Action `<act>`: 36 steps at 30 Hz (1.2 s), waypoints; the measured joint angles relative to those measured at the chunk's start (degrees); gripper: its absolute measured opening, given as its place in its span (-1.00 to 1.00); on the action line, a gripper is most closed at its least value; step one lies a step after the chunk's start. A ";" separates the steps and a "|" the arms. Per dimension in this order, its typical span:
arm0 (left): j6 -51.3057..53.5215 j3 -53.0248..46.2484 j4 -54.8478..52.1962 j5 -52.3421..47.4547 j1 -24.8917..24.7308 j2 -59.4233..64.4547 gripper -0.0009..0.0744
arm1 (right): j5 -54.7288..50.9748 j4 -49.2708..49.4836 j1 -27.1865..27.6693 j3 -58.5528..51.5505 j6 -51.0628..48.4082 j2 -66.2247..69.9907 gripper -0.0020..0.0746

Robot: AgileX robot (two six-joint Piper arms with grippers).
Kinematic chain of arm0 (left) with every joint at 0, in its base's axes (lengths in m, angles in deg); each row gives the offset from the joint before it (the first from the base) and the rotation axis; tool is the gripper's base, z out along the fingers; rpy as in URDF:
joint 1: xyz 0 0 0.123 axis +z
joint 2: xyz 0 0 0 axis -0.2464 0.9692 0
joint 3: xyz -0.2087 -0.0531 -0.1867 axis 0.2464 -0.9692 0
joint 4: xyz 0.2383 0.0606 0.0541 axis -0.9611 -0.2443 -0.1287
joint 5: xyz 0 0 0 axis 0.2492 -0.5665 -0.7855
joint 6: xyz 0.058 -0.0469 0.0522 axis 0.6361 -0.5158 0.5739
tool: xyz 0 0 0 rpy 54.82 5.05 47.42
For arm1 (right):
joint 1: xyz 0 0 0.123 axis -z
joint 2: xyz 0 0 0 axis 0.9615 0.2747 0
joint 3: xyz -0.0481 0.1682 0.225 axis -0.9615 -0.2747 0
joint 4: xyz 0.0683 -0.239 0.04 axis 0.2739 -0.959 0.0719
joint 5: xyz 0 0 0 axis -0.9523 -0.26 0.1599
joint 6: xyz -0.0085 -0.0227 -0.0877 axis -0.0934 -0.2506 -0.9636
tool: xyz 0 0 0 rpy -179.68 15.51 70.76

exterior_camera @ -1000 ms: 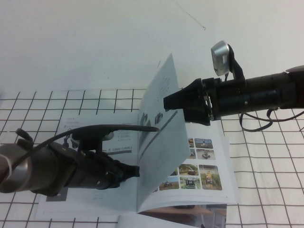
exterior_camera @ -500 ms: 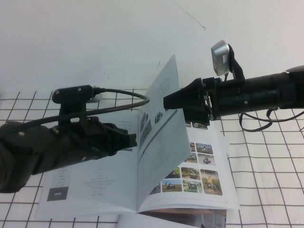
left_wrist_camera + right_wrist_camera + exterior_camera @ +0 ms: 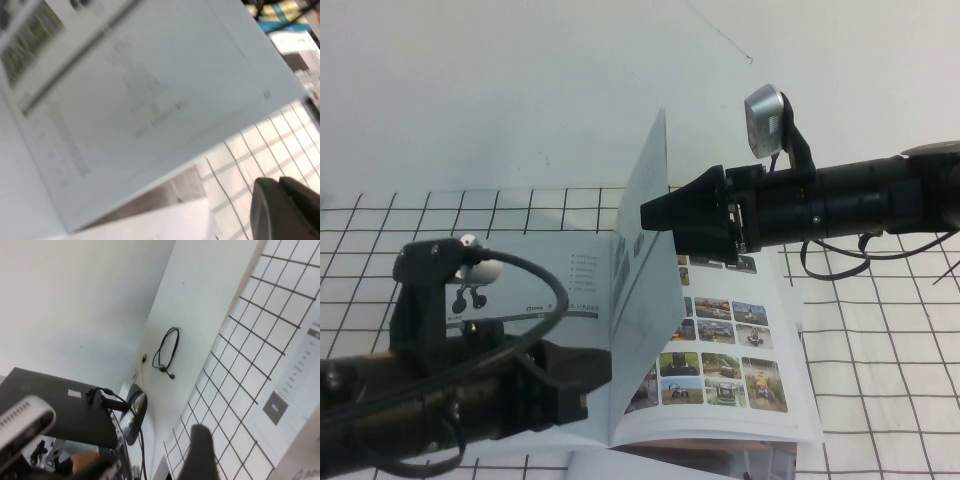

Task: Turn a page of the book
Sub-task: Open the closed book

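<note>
The book [image 3: 805, 400] lies open on the gridded cloth. Its page [image 3: 645, 280] stands nearly upright over the spine, showing black robots and a grey bar on its left face. My right gripper [image 3: 644, 214] reaches in from the right at mid height, open, its tips against the page's right side. One dark finger [image 3: 197, 452] shows in the right wrist view beside the page's edge [image 3: 302, 465]. My left gripper [image 3: 603, 365] sits at mid height over the book's left leaf, shut and empty, just left of the page. The left wrist view shows the page [image 3: 150, 90] above the gripper [image 3: 279, 182].
A white cloth with a black grid [image 3: 880, 350] covers the table, with a white wall behind. Another printed sheet [image 3: 660, 465] pokes out under the book's near edge. The right wrist view shows a black cable [image 3: 167, 352] and a dark laptop [image 3: 55, 405] off the table.
My left arm rose from beside the page up to the near left. My right gripper shifted left, and the page swung more upright toward the left.
</note>
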 joint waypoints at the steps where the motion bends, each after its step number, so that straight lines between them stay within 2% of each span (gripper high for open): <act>1: -0.08 -0.30 0.14 -0.35 -0.66 -0.14 -0.98 | 0.00 0.12 0.00 0.00 -0.10 0.00 0.42; 6: -0.08 -0.53 1.83 3.68 -8.21 -0.14 -0.98 | 0.00 0.35 0.00 0.00 -0.38 0.00 0.42; 15: -0.08 -0.76 10.54 29.30 -29.63 3.19 -0.98 | 0.09 0.60 0.00 0.00 -0.51 0.00 0.42; 19: -0.08 0.10 12.76 41.02 -36.36 9.16 -0.98 | 0.09 0.70 0.00 0.00 -0.54 0.00 0.42; 25: -0.08 4.63 13.03 49.05 -38.00 18.86 -0.98 | -0.27 0.69 0.00 0.00 -0.54 0.00 0.42; 36: -0.13 8.21 13.54 59.45 -37.38 26.62 -0.98 | -0.26 0.69 0.00 0.00 -0.32 0.00 0.42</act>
